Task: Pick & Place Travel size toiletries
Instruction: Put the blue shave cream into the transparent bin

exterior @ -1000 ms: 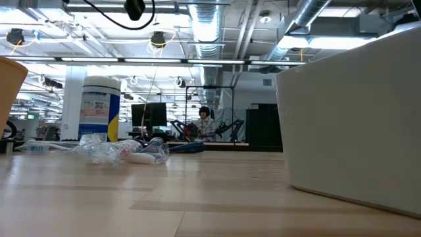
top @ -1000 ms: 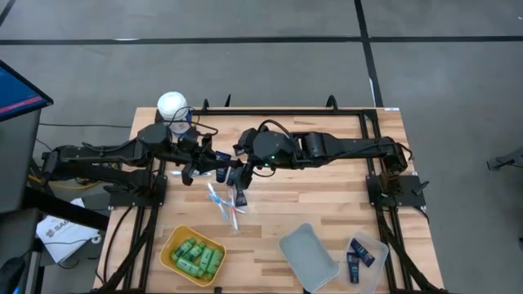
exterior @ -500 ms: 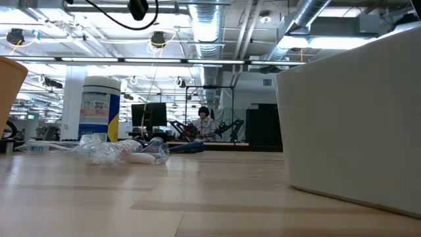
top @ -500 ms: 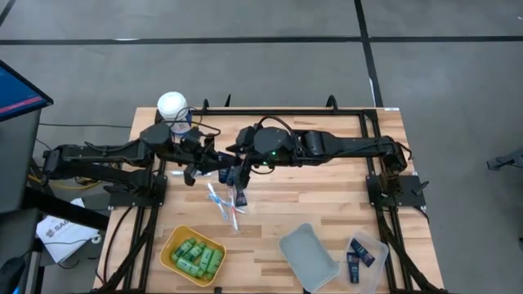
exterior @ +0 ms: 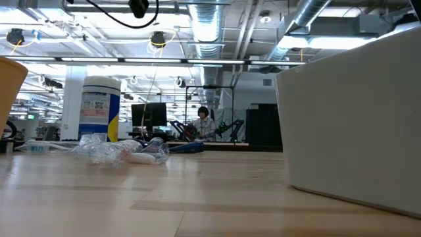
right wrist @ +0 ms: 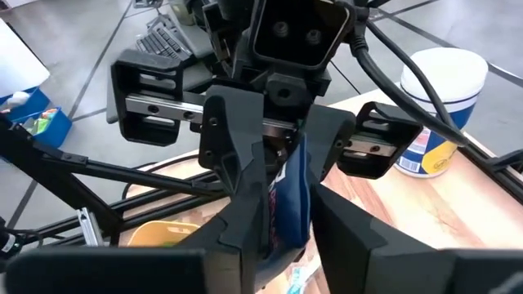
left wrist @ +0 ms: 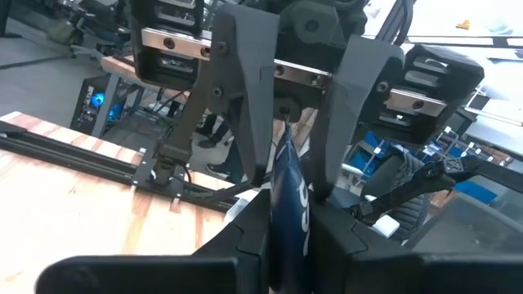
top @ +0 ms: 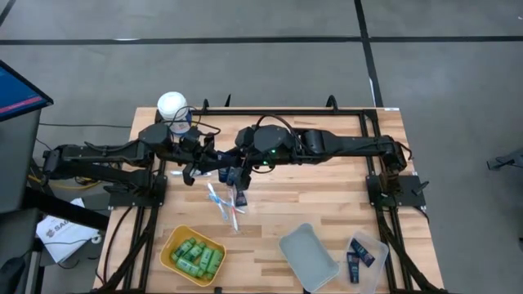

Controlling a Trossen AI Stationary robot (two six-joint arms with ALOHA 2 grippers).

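A dark navy flat tube (top: 223, 173) hangs between my two grippers over the table's far left part. My left gripper (top: 211, 166) reaches in from the left and is shut on one end. My right gripper (top: 235, 174) reaches in from the right and is closing on the other end. Thin blue, white and pink sticks (top: 226, 204) lie on the wood below. Green bottles fill a yellow tray (top: 193, 256). More navy tubes lie in a clear box (top: 364, 255). My left gripper pinches the tube's near end (left wrist: 286, 233) between its two fingers, on the flat faces. The fingers come level from the table's left and lie along the tube. The tube stands on edge, clear of the table. My right gripper is closing on the tube's other end (right wrist: 288, 214) with its two fingers (left wrist: 249, 139). They come level from the table's right and lie along the tube. The two grippers face each other tip to tip.
A big white-lidded canister (top: 173, 105) stands at the far left edge, behind my left arm. A grey tray (top: 309, 258) lies near the front, beside the clear box. In the low view, wrapped items (exterior: 125, 150) lie far off. A person (exterior: 204, 122) sits in the room beyond.
My right gripper has gone a little toward the table's left, closer to my left gripper, and now has the tube's end between its fingers. The tube has stayed lifted in the same place.
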